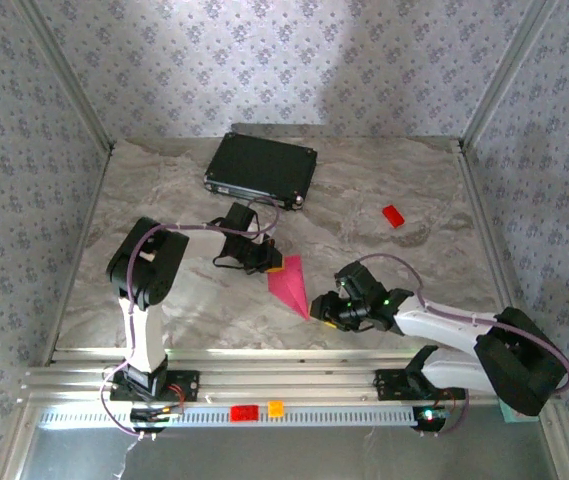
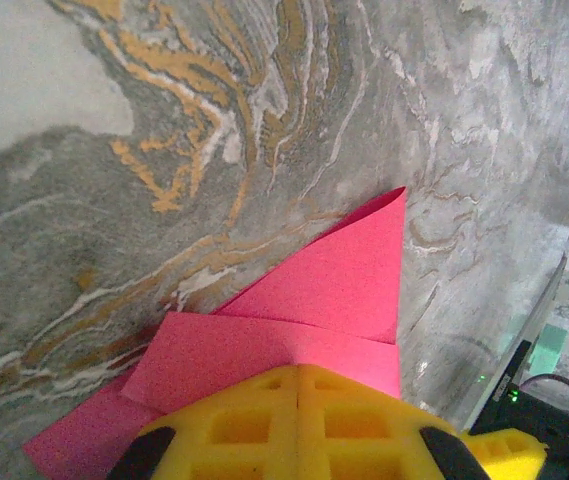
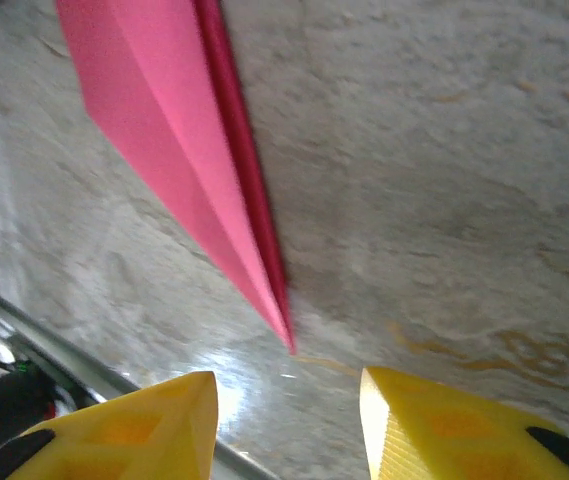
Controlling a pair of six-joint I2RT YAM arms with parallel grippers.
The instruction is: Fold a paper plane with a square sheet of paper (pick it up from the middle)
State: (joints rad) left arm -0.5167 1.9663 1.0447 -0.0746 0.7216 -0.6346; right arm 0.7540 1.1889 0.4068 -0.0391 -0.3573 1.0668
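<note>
At the paper plane's [image 1: 289, 280] nose, the wide right gripper [image 3: 286, 420] (left gripper [image 2: 299, 390] closed atop the tail) might close askew, crushing it.

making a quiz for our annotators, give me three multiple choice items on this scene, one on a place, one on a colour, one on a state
1. Where does the small red block lie relative to the black case?
A) on top of it
B) on the table to its right, apart from it
C) leaning against its left side

2. What colour is the folded paper?
A) magenta-pink
B) blue
C) white

3. How does the right gripper stand?
A) shut on the paper
B) open, the paper's pointed tip just ahead of its gap
C) shut on the red block

Answers:
1 B: the top view shows the block on bare table, right of the case.
2 A: all three views show it pink.
3 B: the right wrist view shows its jaws apart, with table between them.
</note>
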